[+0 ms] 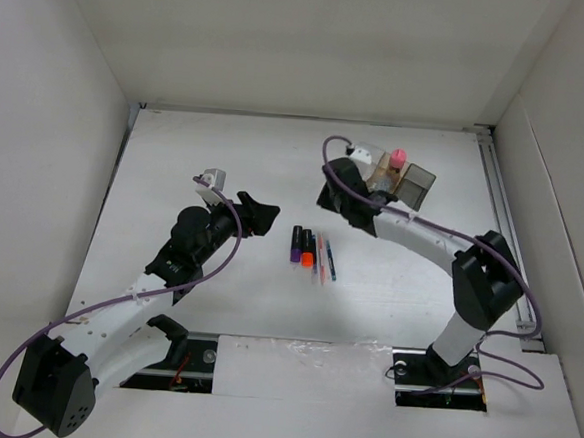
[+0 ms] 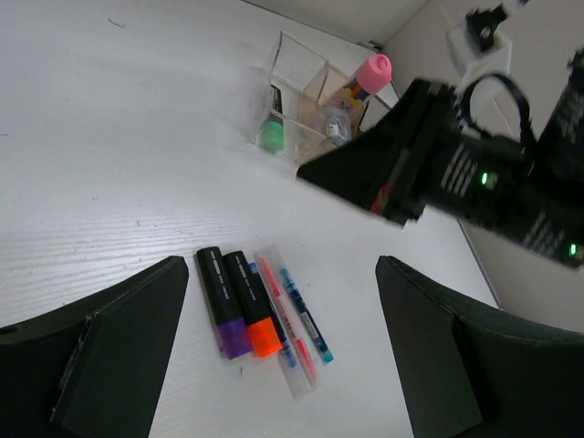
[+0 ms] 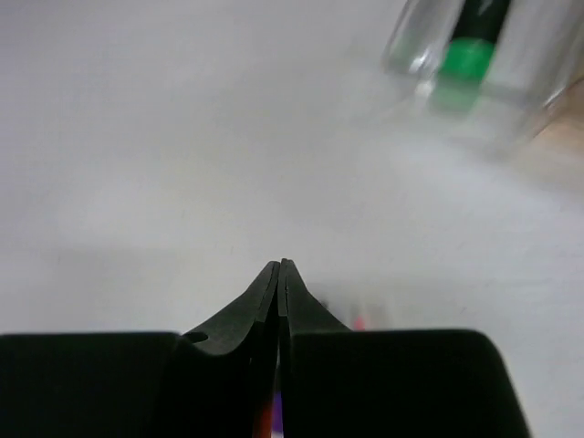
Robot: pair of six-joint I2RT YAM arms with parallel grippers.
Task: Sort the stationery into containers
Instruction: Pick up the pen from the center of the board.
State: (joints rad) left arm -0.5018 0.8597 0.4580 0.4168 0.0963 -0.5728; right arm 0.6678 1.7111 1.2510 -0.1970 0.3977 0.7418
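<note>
Right gripper [image 3: 280,266], clenched and empty at lower centre, should open before dropping squarely over the purple-ended marker [image 2: 222,306]; left gripper [image 1: 262,215] hangs released.

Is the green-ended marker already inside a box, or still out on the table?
Inside. The green-ended marker stands in the clear box, green end down, visible through its wall.

Purple marker [image 2: 222,303], orange marker [image 2: 252,303], pink pen [image 2: 285,321] and blue pen [image 2: 306,315] lie side by side on the worktop [image 2: 109,137]. Green marker [image 2: 272,126] stands in the clear box [image 2: 299,57].
</note>
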